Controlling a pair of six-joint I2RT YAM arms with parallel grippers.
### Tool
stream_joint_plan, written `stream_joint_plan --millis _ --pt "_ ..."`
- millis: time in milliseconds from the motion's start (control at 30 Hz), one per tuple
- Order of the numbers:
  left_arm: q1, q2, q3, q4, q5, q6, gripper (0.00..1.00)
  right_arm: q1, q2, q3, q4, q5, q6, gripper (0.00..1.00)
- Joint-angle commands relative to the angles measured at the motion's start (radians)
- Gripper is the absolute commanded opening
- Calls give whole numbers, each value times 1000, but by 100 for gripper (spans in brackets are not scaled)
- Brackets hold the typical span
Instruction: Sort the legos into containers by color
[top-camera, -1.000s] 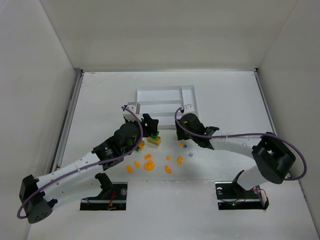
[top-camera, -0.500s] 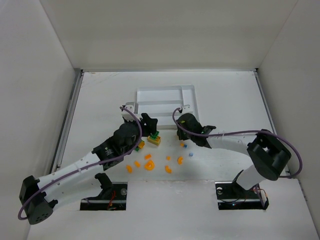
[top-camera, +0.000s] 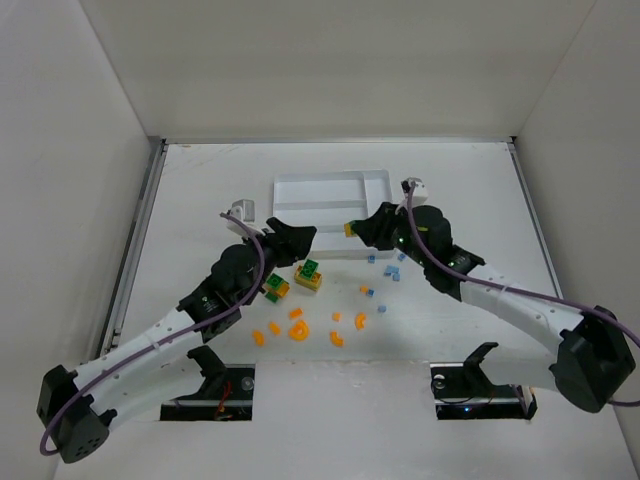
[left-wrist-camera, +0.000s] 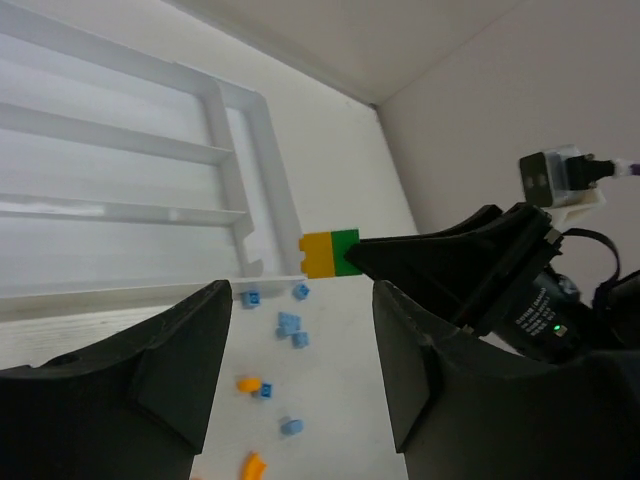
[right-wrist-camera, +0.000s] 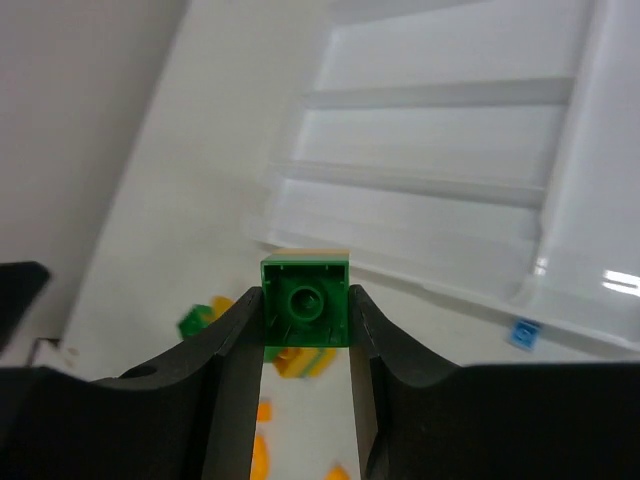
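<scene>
Tray (top-camera: 330, 178): white, all slots look bare in the top and both wrist views. By my read nothing is sorted yet, so the task is barely started.

My right gripper (top-camera: 356, 228) is clamped on a green-and-yellow brick pair (left-wrist-camera: 330, 253), hanging just off the tray's near right corner, not over a slot yet. The right wrist view shows the green end pinched snug between both fingers. The pair is two colors stuck together, so it likely needs splitting before either half can go in.

My left gripper (left-wrist-camera: 298, 300) is spread wide with nothing in it. It points at the held pair from close by but doesn't touch it.

Left on the table (top-camera: 200, 190):
- two more green/yellow stacks (top-camera: 308, 275), near each other in front of the tray
- orange bits (top-camera: 299, 328), scattered nearer the arm bases
- blue pieces (top-camera: 391, 270), loose below the right gripper, a few just beside the tray's near wall

Everything remains to place.
</scene>
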Motion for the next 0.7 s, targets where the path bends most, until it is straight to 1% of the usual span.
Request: stream_joint_plan --millis 0,133,233,333,667 --pt "25 1 -42 188 116 -189 56 -46 12 10 244 -221 205 24" --pt "59 21 -90 281 164 -312 56 -86 96 -10 442 -350 388 23" --pt "81 38 -131 382 195 -384 56 -83 164 -20 599 -399 514 23" --pt "105 43 -144 419 209 -416 55 -79 199 -27 718 -397 580 23" --pt "145 50 -159 447 199 -444 53 -40 336 -24 936 -389 773 23"
